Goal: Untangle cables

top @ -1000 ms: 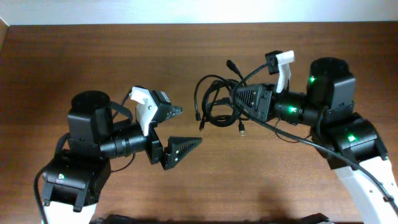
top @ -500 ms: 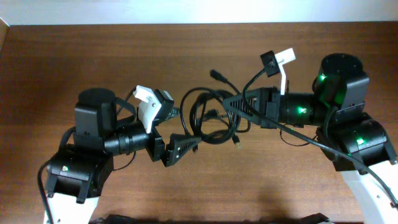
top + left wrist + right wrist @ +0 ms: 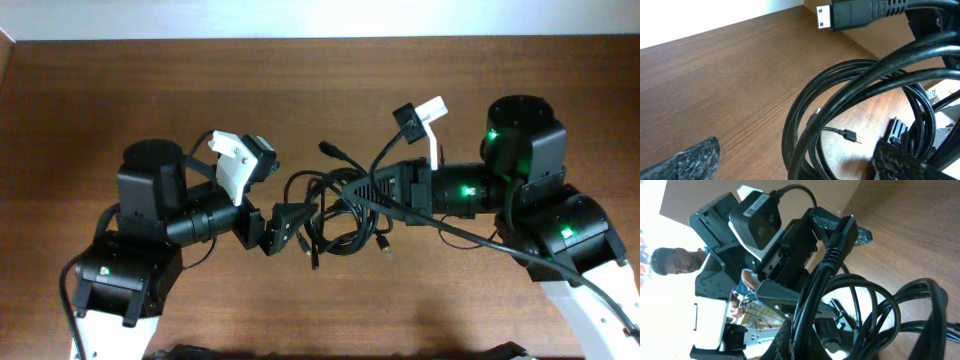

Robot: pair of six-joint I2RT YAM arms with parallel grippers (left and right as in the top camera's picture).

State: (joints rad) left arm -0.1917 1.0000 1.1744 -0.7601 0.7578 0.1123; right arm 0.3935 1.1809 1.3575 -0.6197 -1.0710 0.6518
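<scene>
Black cable bundle over centre of table, between both arms. Right gripper clamped on strands at bundle's right side. Left gripper spread wide, loops running between its fingers, nothing pinched.

Risks:
- Left closes on several strands at once; pull then tightens knot instead of freeing one cable.
- Loose small USB plug catches in a loop.
- Hard opposing pull strains flat-ended plug or drags bundle out of right grip.

One dark brown wooden table. One tangled bundle of black rubber cables; strands uncountable. Two metal-tipped plugs clear: large flat plug, small plug. Two black two-finger grippers: left gripper, right gripper.
</scene>
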